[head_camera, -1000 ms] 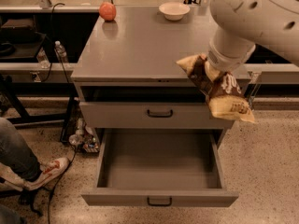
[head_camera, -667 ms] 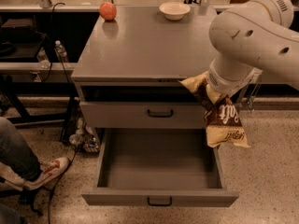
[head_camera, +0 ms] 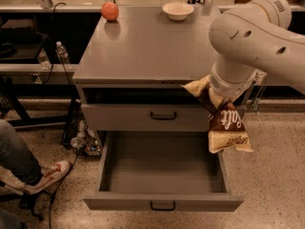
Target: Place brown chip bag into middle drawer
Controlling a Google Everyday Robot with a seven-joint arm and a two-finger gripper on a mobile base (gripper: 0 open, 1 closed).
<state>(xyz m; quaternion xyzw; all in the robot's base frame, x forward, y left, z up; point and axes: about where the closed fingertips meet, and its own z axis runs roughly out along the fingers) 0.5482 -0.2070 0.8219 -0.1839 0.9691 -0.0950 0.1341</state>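
The brown chip bag (head_camera: 225,124) hangs upright in the air with its tan ends at top and bottom and white lettering showing. My gripper (head_camera: 213,95) is at the bag's top end, mostly hidden under the big white arm, and is shut on the bag. The bag's lower end is over the right side wall of the middle drawer (head_camera: 162,202), which is pulled fully open with its shallow grey tray bare. The drawer's small dark bar handle faces the front.
The upper grey drawer front (head_camera: 128,117) is closed under the grey cabinet top (head_camera: 143,46). An orange-red fruit (head_camera: 109,11) and a white bowl (head_camera: 177,10) stand at the back. A person's leg and shoe (head_camera: 45,175) are on the floor at left.
The arm has brought the bag down from the cabinet top's right front edge. It now hangs lower and more upright over the open drawer's right side.
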